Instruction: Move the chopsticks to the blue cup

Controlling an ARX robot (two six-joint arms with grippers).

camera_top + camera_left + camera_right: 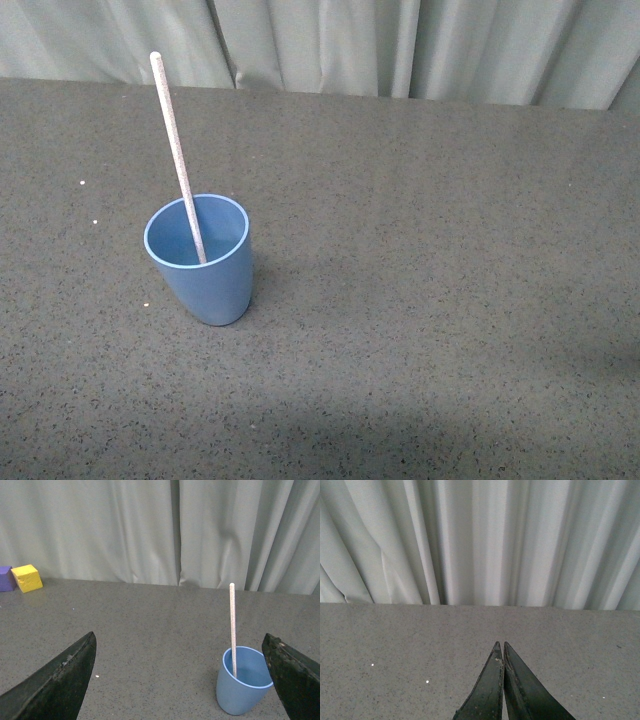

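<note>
The blue cup (203,262) stands upright on the dark table, left of the middle in the front view. The pale chopstick (175,145) stands in it, its lower end inside the cup, leaning toward the far left over the rim. Neither arm shows in the front view. In the left wrist view the cup (242,686) and chopstick (232,625) sit just inside the right finger of my left gripper (180,641), which is open wide and empty. My right gripper (500,644) is shut on nothing, over bare table, with the cup out of its view.
A yellow block (27,577) and a purple block (6,578) sit at the far table edge by the grey curtain (150,530). A few white specks (81,183) dot the grey table (420,300).
</note>
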